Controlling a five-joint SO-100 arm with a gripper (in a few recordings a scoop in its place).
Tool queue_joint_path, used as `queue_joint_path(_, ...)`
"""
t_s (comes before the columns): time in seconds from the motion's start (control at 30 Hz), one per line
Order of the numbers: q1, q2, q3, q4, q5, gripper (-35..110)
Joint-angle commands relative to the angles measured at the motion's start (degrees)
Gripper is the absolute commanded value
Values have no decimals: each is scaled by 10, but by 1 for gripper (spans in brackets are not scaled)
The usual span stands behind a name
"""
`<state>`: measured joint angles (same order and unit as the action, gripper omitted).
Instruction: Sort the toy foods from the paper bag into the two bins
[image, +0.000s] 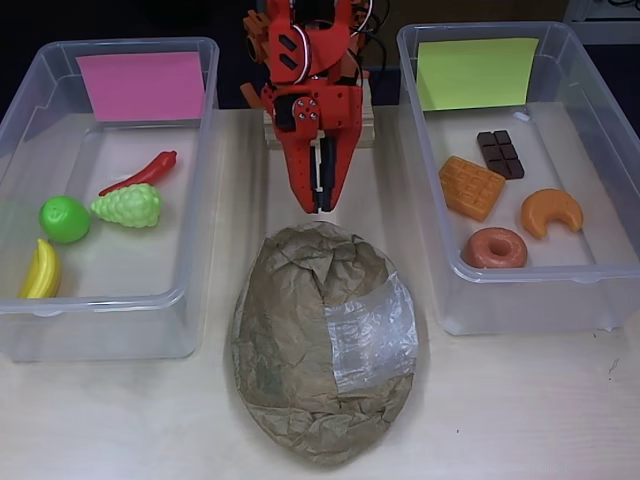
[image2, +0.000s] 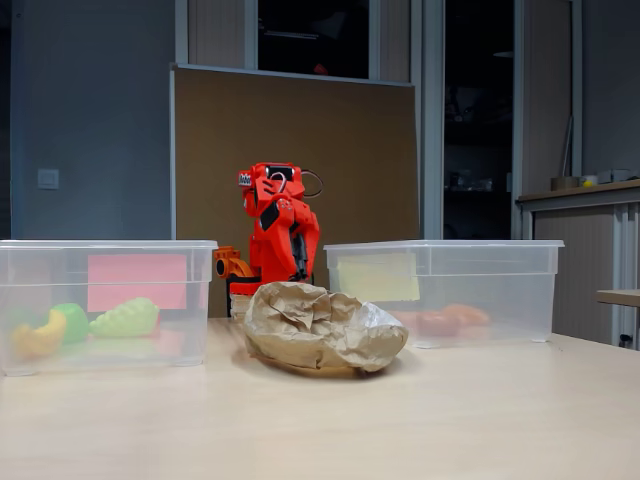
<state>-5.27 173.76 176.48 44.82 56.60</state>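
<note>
The crumpled brown paper bag (image: 322, 342) (image2: 322, 326) lies on the table between the two bins, with a clear tape patch on its right side. The pink-labelled bin (image: 110, 75) (image2: 105, 300) on the left holds a red chili (image: 140, 173), light-green grapes (image: 128, 206) (image2: 125, 319), a green apple (image: 64, 219) and a yellow banana (image: 41, 270). The bin with the yellow-green label (image: 480, 70) (image2: 445, 290) on the right holds a chocolate bar (image: 500, 154), an orange waffle (image: 471, 187), a croissant (image: 551, 212) and a donut (image: 494, 248). My red gripper (image: 322, 207) is shut, empty, its tips just behind the bag's far edge.
The arm's base (image: 318, 125) (image2: 240, 285) stands between the bins at the back of the table. Bare wooden tabletop (image: 520, 410) runs along the front. A brown board (image2: 300, 150) stands behind the arm.
</note>
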Motion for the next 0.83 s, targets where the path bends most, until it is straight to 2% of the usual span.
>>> queue_joint_path(0.0,12,83,34,15,-44,3)
queue_joint_path(0.2,17,99,35,57,-97,1)
queue_joint_path(0.53,40,145,35,162,-281,1)
queue_joint_path(0.73,73,165,35,250,-324,1)
queue_joint_path(0.8,73,166,35,250,-327,0)
